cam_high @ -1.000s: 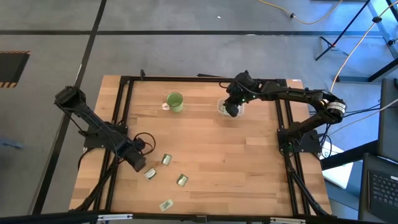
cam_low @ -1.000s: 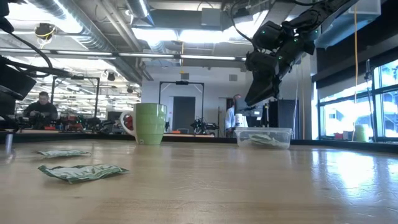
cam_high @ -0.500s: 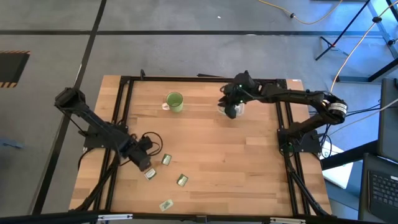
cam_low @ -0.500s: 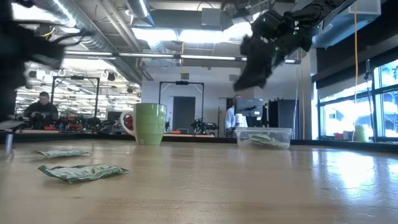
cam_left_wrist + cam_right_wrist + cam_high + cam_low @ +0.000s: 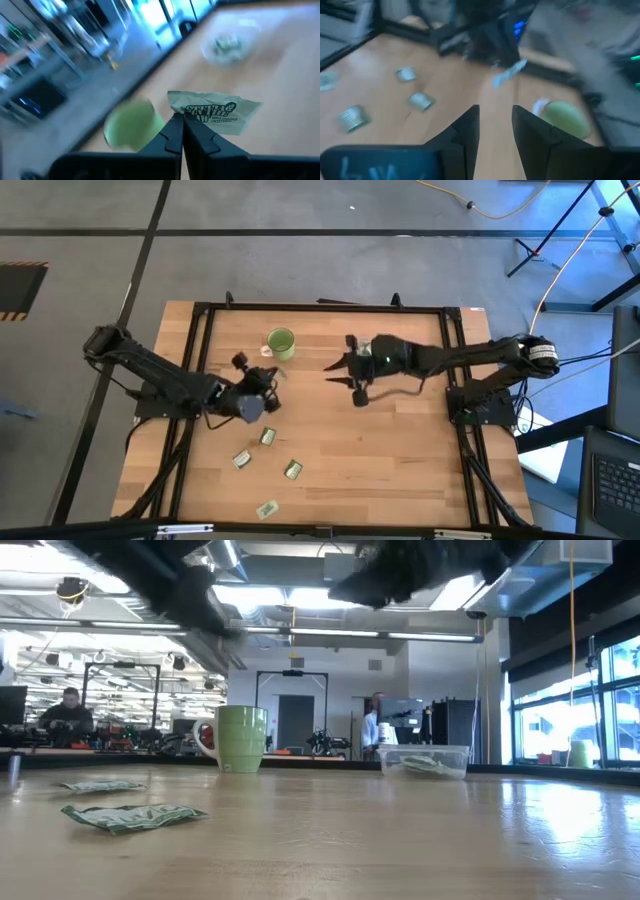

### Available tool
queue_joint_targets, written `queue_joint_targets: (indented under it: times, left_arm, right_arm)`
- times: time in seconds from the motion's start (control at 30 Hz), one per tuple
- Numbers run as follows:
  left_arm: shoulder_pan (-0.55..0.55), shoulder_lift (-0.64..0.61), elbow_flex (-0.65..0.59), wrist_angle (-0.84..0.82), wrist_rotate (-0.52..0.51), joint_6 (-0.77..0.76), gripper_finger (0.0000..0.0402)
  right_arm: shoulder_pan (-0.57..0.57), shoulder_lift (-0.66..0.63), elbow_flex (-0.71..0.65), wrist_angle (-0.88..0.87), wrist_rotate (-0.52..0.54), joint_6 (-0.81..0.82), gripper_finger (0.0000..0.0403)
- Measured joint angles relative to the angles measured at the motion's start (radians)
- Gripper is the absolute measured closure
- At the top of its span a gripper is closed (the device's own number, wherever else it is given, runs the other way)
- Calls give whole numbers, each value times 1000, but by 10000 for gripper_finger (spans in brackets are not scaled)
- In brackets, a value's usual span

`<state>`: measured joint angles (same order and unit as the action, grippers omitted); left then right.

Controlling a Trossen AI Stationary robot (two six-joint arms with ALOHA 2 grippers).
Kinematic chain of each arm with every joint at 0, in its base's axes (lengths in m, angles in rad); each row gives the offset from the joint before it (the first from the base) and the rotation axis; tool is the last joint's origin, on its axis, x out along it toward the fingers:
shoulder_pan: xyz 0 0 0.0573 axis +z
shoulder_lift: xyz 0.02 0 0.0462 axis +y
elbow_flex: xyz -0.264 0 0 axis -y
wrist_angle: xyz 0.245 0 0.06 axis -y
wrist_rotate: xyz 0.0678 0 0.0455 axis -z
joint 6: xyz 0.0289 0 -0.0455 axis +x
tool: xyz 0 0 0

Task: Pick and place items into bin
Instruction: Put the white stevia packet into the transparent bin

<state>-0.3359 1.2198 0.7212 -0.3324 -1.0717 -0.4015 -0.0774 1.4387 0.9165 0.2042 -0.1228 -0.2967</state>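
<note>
We see a wide workshop hall beyond the wooden table, with strip lights and ducts along the ceiling and tall windows bright on one side. A dark doorway stands at the far wall, and a person sits at a cluttered bench. From above, we find grey concrete floor crossed by dark lines, with a yellow cable trailing over it.

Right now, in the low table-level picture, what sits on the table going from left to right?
Far packet → near packet → green mug → clear bin with packets inside.
</note>
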Motion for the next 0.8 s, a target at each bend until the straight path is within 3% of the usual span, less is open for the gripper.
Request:
queue_joint_targets:
  times: [0.1, 0.2, 0.37, 0.6, 0.8]
  left_arm:
    - [38, 0, 0, 188, -12, 184, 399]
    - [58, 0, 0, 358, 4, 339, 399]
    - [66, 0, 0, 540, 42, 513, 399]
    - [75, 0, 1, 687, 59, 634, 399]
    - [121, 41, 2, 806, 130, 708, 399]
  right_arm:
    - [60, 0, 0, 71, 172, -12, 285]
    - [92, 0, 0, 129, 279, -21, 285]
    - [101, 0, 0, 174, 284, 32, 285]
    - [100, 5, 0, 181, 279, 31, 281]
    - [100, 49, 0, 287, 279, 28, 237]
